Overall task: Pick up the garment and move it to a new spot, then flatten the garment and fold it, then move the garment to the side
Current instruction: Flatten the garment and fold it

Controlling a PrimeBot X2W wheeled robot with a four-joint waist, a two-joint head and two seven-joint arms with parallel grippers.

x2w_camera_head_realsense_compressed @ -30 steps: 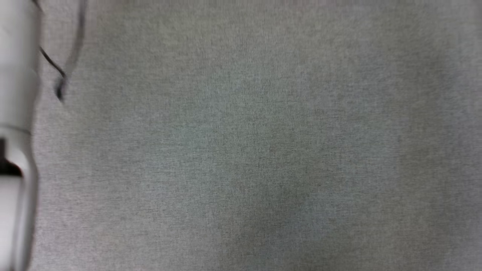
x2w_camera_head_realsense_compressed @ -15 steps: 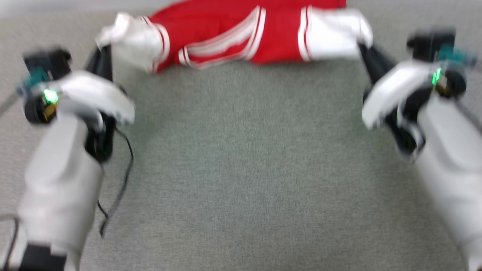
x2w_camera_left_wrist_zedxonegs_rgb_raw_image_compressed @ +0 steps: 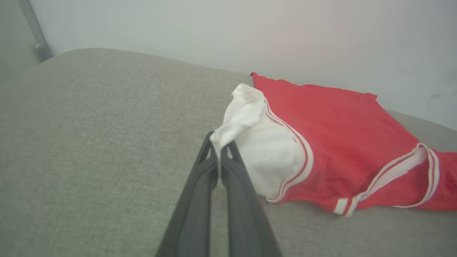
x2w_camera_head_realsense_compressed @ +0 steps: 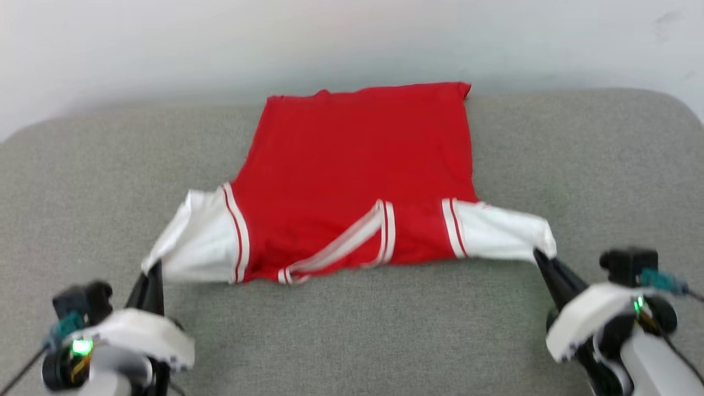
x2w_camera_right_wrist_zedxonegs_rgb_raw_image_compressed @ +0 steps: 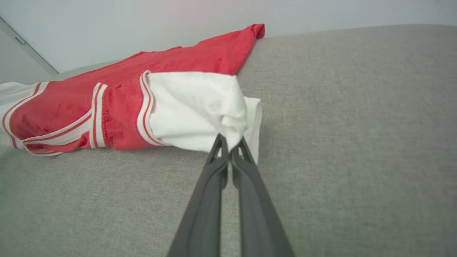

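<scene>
Red garment [x2w_camera_head_realsense_compressed: 357, 170] spread flat on grey cushion [x2w_camera_head_realsense_compressed: 110, 165], white sleeves outstretched.

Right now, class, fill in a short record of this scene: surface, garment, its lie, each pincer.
surface: grey fabric cushion
garment: red jersey T-shirt with white sleeves
lie: spread on the cushion, hem toward the wall, collar toward the robot
left pincer: shut on the sleeve on the robot's left
right pincer: shut on the other sleeve

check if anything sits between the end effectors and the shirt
Nothing visible does. The left end effector is shut on one white sleeve of the shirt, and the right end effector on the other sleeve. The shirt lies on the grey cushion.
</scene>
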